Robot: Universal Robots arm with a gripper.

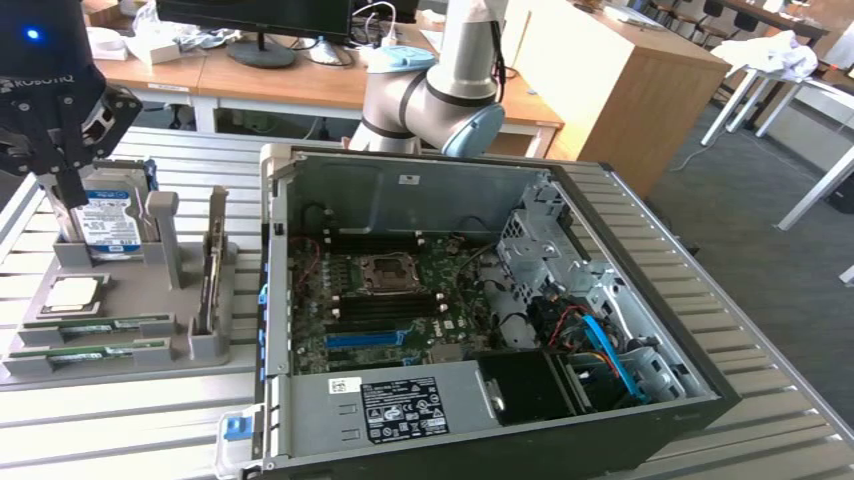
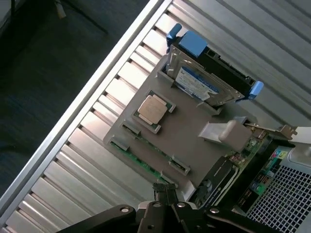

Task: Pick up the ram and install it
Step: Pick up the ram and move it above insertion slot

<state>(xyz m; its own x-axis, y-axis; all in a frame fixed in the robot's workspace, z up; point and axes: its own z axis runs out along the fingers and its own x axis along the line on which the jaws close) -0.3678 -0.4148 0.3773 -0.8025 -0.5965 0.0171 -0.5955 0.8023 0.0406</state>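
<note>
Eyeing the long, thin green memory stick [image 1: 96,325], slotted in the grey holder [image 1: 127,285] below and beside the pincer [image 1: 70,195], pressed together, holding nothing; looks light, stiff, fragile; probably best pinched by its long edges, mid-length.

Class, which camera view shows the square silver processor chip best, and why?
The wrist view: the square silver processor chip faces the camera squarely in its recess on the grey holder tray. The exterior view shows the chip slanted, near that view's left edge.
</note>
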